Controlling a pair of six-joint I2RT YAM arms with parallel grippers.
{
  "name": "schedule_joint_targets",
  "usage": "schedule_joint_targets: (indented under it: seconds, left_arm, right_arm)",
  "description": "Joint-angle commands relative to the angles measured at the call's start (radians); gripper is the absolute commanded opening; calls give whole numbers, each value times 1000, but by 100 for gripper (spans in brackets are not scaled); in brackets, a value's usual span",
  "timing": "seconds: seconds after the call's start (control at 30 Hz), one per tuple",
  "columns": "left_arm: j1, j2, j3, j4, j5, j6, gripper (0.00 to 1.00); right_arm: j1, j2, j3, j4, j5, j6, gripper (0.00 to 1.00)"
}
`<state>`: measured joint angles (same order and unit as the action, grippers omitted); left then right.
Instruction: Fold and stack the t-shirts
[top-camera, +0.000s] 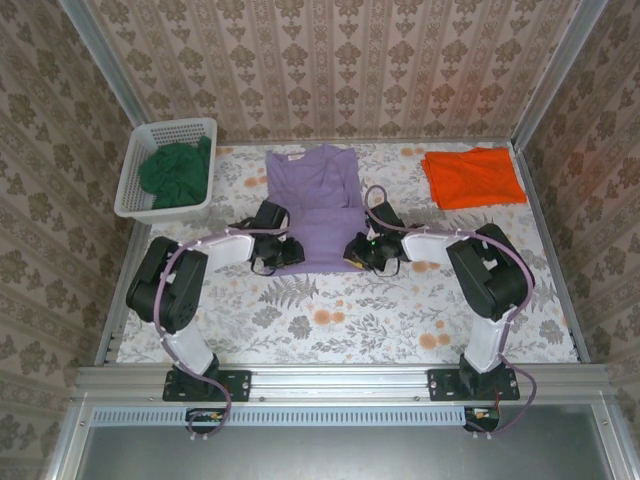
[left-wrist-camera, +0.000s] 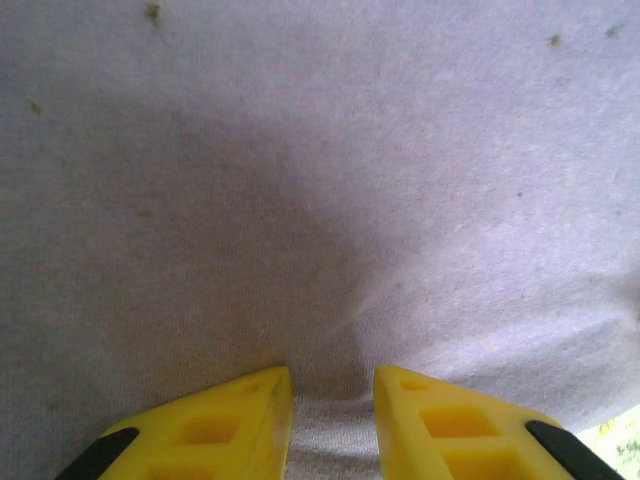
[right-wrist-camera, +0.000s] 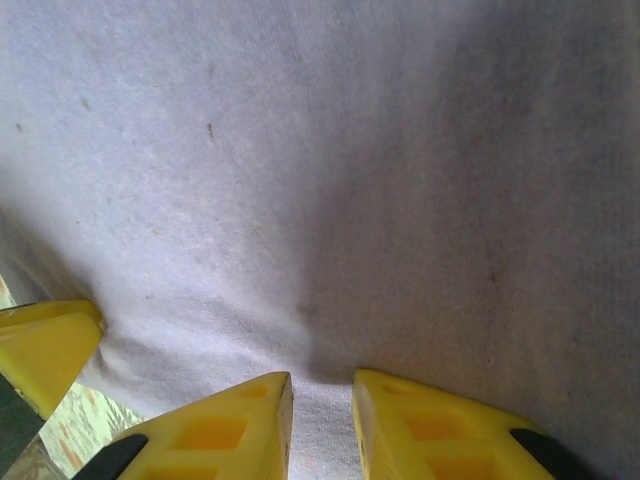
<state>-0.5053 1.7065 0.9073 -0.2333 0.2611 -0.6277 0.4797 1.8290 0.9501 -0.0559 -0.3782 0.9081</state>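
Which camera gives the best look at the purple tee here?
Top external: the purple tee shows nearly whole, laid flat, collar at the far end. Each wrist view gives a close patch of its cloth, puckered between yellow fingers.

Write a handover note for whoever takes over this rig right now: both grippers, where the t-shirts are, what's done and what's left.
Left gripper: part open at the near edge of the lilac t-shirt, left side.
Right gripper: part open at that same edge, right side.
The lilac t-shirt lies partly folded mid-table, collar away from the arms.
Orange t-shirt: flat at the far right, and it looks folded.
Green t-shirt: crumpled in the white basket, far left.
Done: orange apparently folded; lilac partly folded.
Left: finish folding lilac, take out and fold green, stack all three.
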Motion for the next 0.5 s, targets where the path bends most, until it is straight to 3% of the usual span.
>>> schedule_joint_targets:
  seconds: [0.0,0.2,0.47]
  left_arm:
    - [-25,-59,-112,-72,-40,13,30]
    - [-101,-214,-288,-87,-79,-60,32]
    - [-123,-499,-371,-191,-130,-135,42]
  right_arm:
    - [17,-48,-155,-104,59,-15,28]
    - [105,-216,-404,-12,132,87,30]
    - [262,-492,-523,-99,337,234,40]
